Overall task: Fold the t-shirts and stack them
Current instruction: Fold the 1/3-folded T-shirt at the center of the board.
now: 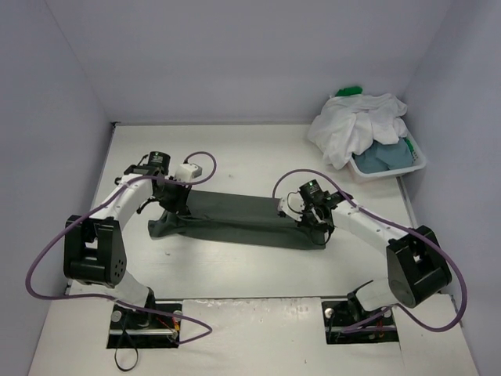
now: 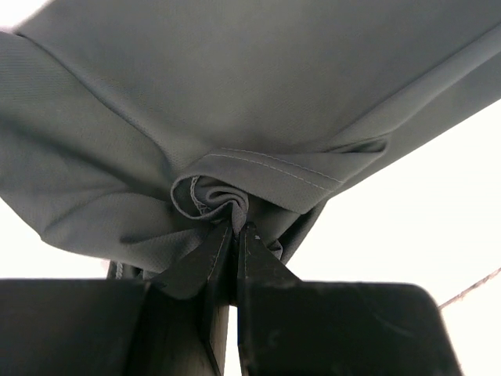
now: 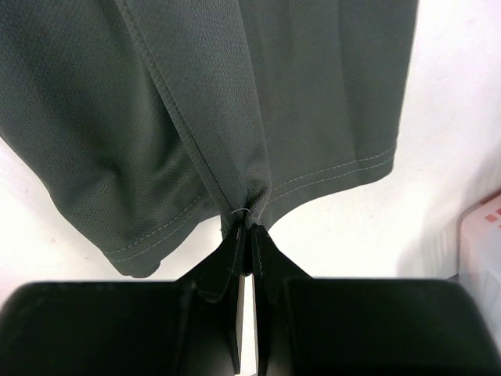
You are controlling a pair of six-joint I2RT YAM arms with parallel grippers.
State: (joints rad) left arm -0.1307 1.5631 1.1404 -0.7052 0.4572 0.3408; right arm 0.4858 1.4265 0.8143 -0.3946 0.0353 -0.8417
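A dark grey t-shirt [image 1: 235, 215] lies stretched in a long band across the middle of the table, held at both ends. My left gripper [image 1: 174, 205] is shut on its bunched left end; the left wrist view shows the cloth [image 2: 235, 117] twisted into a knot at the tips of the left gripper [image 2: 237, 229]. My right gripper [image 1: 311, 225] is shut on the right end, and the right wrist view shows the hemmed edge of the grey shirt [image 3: 258, 94] pinched in the right gripper [image 3: 250, 229]. A white t-shirt [image 1: 352, 129], a dusty blue-grey one [image 1: 385, 155] and a bright green one [image 1: 350, 92] are heaped in the basket.
The white plastic basket [image 1: 419, 160] stands at the back right corner, close to the right wall. Purple cables loop from both arms. The arm bases [image 1: 145, 317] sit at the near edge. Walls close the table on the left, back and right.
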